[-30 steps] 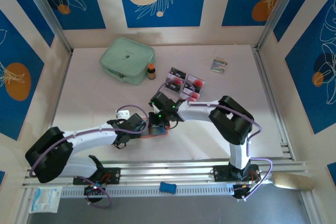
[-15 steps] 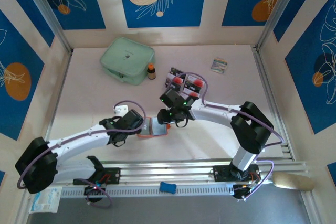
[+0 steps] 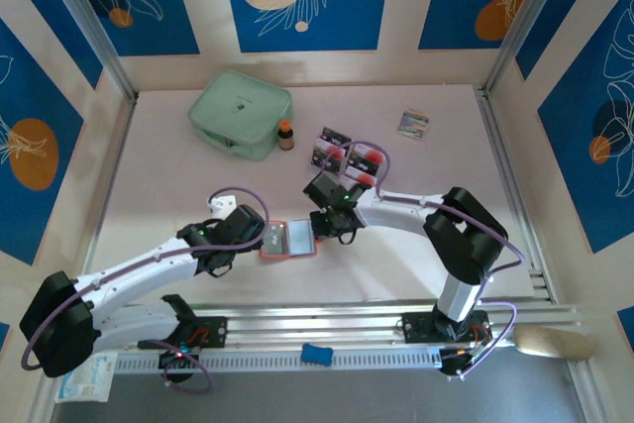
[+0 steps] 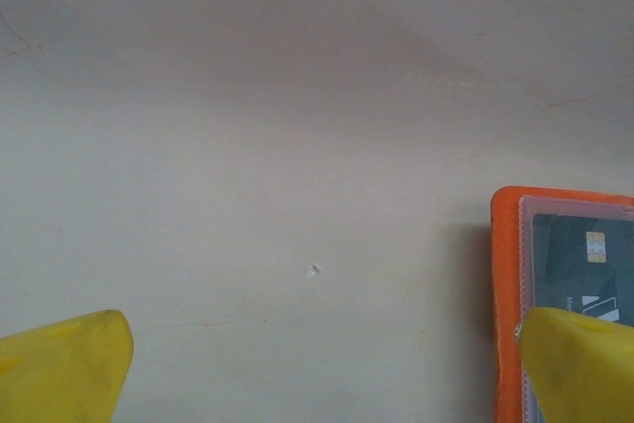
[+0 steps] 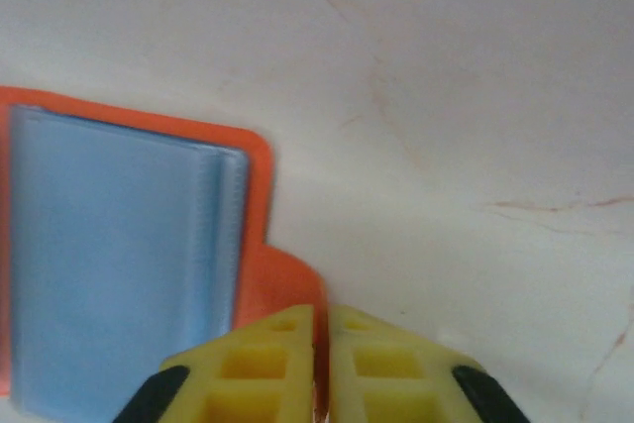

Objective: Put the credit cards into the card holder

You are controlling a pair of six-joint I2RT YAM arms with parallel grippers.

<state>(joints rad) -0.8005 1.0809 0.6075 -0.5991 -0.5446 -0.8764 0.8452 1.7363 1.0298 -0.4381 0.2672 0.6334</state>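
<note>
The orange-red card holder (image 3: 288,242) lies open on the table between the two arms, grey inside up. In the left wrist view a dark card (image 4: 584,263) sits in the clear pocket of the card holder (image 4: 505,294). My right gripper (image 3: 320,230) is shut on the holder's orange tab (image 5: 289,284) at its right edge, right gripper (image 5: 319,344). My left gripper (image 3: 258,237) stands open just left of the holder, its yellow fingertips (image 4: 61,364) wide apart with bare table between, left gripper (image 4: 322,369). More credit cards (image 3: 344,154) lie in a cluster behind the right gripper.
A mint-green zip pouch (image 3: 241,113) lies at the back left with a small brown bottle (image 3: 285,135) beside it. A small multicoloured packet (image 3: 414,123) is at the back right. A white object (image 3: 218,202) sits behind the left wrist.
My right gripper has drawn back from over the holder to its right edge, opened briefly and shut on the tab. The holder slid slightly left. The left gripper rose higher.
</note>
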